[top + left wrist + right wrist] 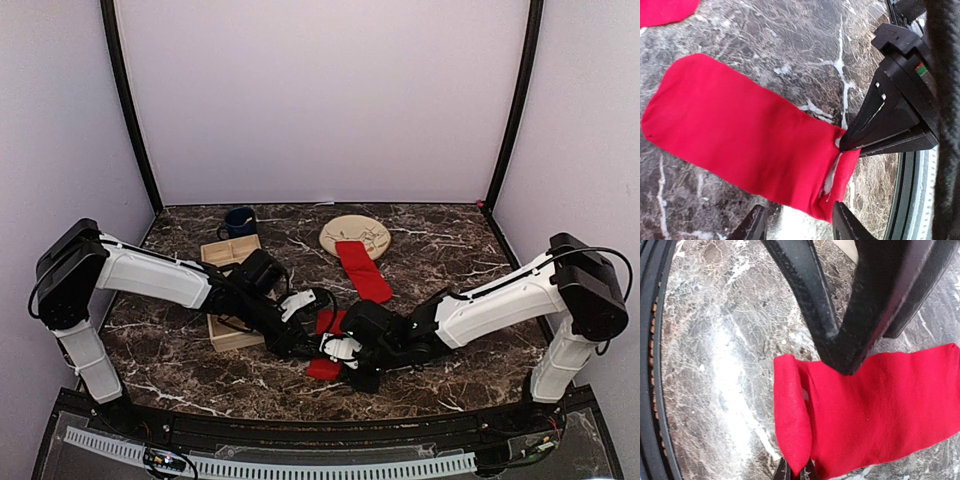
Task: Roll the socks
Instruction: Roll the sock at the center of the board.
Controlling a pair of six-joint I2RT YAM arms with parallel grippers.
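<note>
Both socks were thin, bright red knit: light, limp and without any stiffness of their own, so they would likely sag and unfold wherever nothing pinned them.

The near sock (740, 145) lay flat on the dark veined marble table (450, 250) at the front centre, between the two arms. Its outer end was rounded and smooth, and its other end was turned over into a soft, puffy fold showing a little white marking. The right hand (796, 471) was clenched on that fold, its narrow black tips pinching the doubled cloth at the edge. The left hand (802, 227) stood released, its two fingers spread apart on either side of the sock's corner and gripping nothing.

The far sock (362, 268) lay stretched out further back, one end resting on the round beige plate (345, 232) and the rest on the table.

The polished stone looked slick, so the cloth would probably slide rather than catch. The best hold seemed to be the folded end itself – a pinch through both layers, with the other hand pressing the body flat so the roll could tighten rather than drag the whole sock along.
</note>
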